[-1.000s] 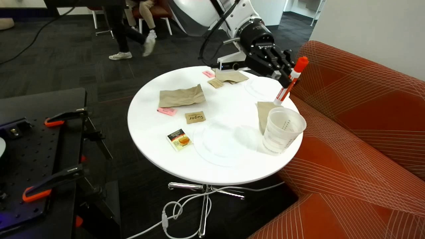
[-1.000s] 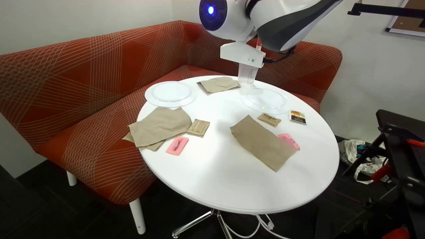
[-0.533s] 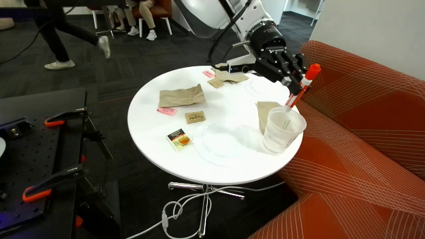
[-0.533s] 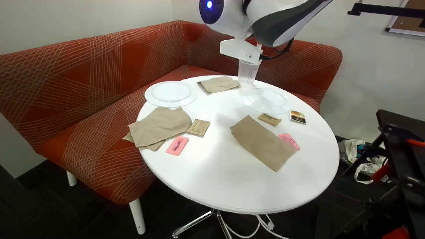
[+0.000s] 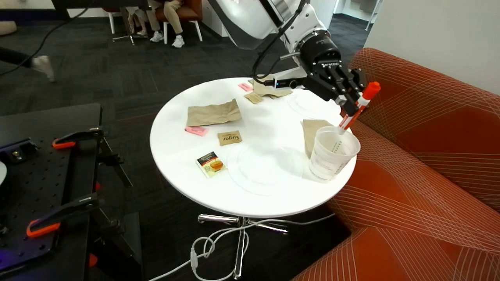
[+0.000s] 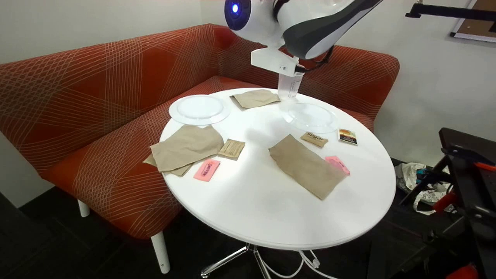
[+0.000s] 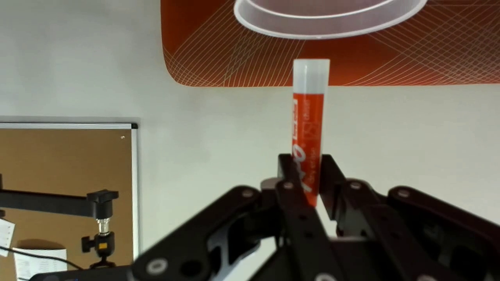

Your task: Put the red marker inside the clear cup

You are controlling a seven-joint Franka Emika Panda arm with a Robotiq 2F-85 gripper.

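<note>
Well left of the cup (image 5: pixel 333 158) in an exterior view we see a pink packet (image 5: pixel 197 131), napkin (image 5: pixel 213 114), black-and-orange packet (image 5: pixel 211 164) and sugar packet (image 5: pixel 229 137). Just left of the cup: plate (image 5: pixel 261 168). Second napkin (image 5: pixel 311 133) just behind the cup, partly hidden by it. Cup's upright. Our gripper (image 7: pixel 308 171) is above the cup's rim, jaws pinching the marker (image 5: pixel 358 109) around its middle; tilted, cap up. Marker's lower end overlaps the cup's mouth there, but in the wrist view we see a gap to the rim, so it's outside the cup. Right of the cup: bench (image 5: pixel 414 175).
</note>
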